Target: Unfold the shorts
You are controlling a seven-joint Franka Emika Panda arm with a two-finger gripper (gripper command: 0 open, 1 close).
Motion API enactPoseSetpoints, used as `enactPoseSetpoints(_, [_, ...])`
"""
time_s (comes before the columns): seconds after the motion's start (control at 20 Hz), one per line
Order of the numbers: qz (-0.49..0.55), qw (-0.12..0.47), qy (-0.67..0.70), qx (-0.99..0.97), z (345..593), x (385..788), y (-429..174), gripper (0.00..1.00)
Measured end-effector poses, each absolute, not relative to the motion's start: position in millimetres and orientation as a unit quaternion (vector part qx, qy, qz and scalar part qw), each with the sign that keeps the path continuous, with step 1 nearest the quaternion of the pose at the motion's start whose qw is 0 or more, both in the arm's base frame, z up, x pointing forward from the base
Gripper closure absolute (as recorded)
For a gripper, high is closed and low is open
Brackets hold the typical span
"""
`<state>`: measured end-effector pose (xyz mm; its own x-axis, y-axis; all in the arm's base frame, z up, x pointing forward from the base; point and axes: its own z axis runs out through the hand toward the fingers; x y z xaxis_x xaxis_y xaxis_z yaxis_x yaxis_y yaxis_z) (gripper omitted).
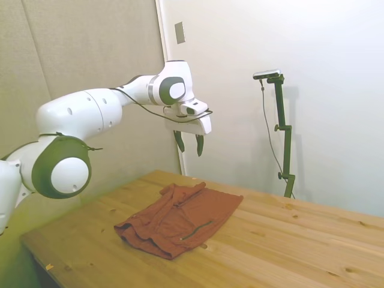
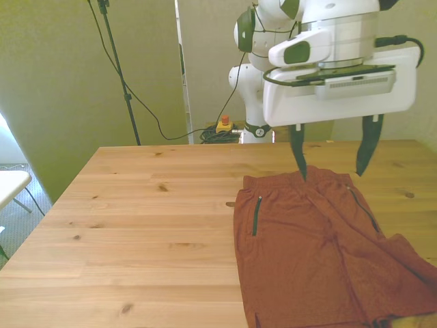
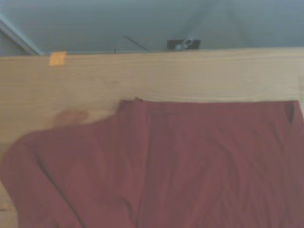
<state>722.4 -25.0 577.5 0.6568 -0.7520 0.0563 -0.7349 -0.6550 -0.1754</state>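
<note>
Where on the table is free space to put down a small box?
The table is bare across the front view's left, from the shorts to the table's edge. The front view's right is crowded: the shorts cover it, and the open pincer hangs above them.

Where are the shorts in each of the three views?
Side view: the shorts lie low in the middle, below the open gripper.
Front view: lower right, running off the bottom edge.
Wrist view: they fill the lower half.
Shared landmark: the dark pocket seam, blurred in the wrist view.
</note>
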Motion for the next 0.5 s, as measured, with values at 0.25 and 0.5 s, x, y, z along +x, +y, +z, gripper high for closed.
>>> enactPoseSetpoints(0.25, [-0.065, 0.064, 0.408, -0.909, 589.4, 689.4, -63.4, 0.00])
enactPoseSetpoints(0.5, [-0.069, 0.063, 0.396, -0.913, 605.1, 640.2, -96.5, 0.00])
